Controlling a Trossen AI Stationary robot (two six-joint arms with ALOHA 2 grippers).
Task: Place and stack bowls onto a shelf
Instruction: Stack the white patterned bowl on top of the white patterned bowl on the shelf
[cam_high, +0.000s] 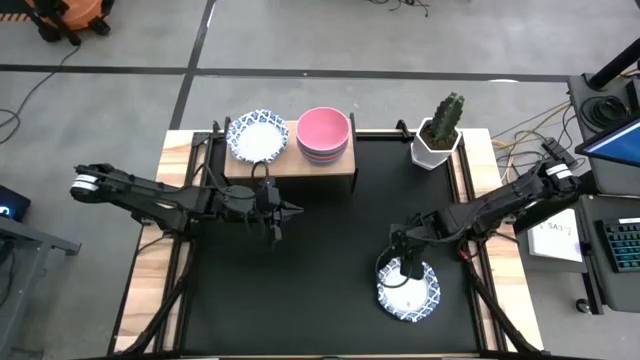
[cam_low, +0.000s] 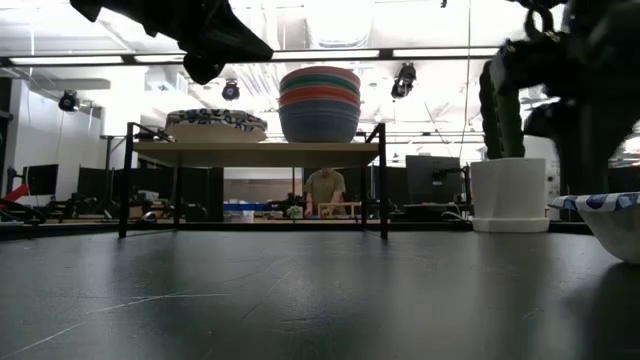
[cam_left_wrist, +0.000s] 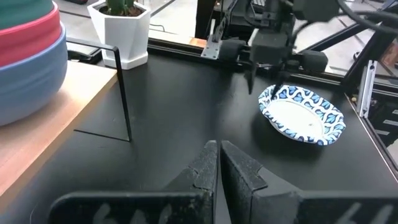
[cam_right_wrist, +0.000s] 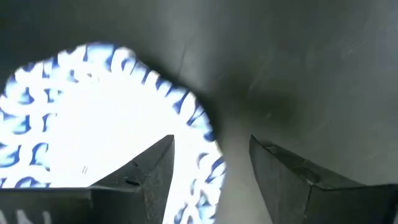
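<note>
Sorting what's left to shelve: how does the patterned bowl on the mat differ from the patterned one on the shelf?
The mat bowl sits low on the black mat, with the open right claw straddling its rim; the shelf bowl rests on the shelf beside the plain stack, with no claw at it. Both are white with blue patterned rims.

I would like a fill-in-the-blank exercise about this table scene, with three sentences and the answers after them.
1. On the light-wood shelf, the top bowl of the stack of plain bowls is coloured ____.
2. The right tool straddles the rim of the blue-patterned white bowl on the black mat with its fingers ____.
3. The left tool hovers in front of the shelf with its fingers ____.

Missing words: pink; open; shut
</note>
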